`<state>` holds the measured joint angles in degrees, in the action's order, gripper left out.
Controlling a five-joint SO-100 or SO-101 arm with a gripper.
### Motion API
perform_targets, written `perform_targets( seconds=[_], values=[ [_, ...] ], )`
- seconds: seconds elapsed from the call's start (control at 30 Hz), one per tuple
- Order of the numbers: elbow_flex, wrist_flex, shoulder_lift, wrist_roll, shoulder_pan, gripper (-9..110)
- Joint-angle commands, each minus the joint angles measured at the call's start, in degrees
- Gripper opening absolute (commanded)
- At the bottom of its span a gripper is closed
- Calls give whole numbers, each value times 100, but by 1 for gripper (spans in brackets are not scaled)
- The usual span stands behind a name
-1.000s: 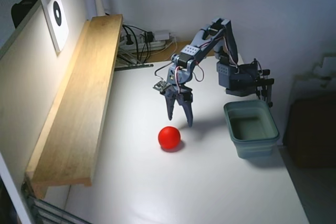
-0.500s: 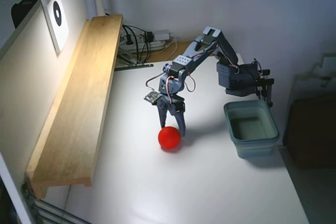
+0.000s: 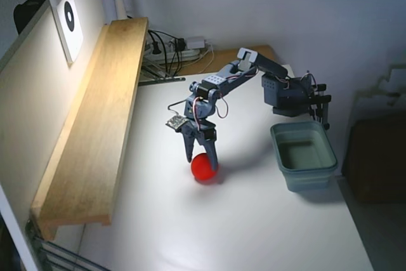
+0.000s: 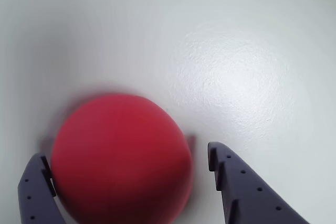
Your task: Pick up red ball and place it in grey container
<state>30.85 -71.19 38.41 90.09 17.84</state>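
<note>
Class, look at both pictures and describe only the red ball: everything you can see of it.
The red ball is a plain, bright red sphere, smooth and matte-looking, with no markings. It rests on the white table, left of the grey container in the fixed view and well apart from it. The gripper is lowered over it, a finger on each side. In the wrist view the ball sits between the fingers; a narrow gap shows beside this one, and contact with the other cannot be judged.

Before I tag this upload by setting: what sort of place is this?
Probably a home or hobby desk: a white table against a wall, a wooden shelf alongside, and a power strip with tangled cables at the back.
</note>
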Motion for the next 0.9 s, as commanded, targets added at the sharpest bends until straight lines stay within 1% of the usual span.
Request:
perform_targets(
  seconds=[0.0,0.87],
  values=[
    [-218,-71,217,-9,53,23],
    [-273,-243,334,-9,53,23]
  ],
)
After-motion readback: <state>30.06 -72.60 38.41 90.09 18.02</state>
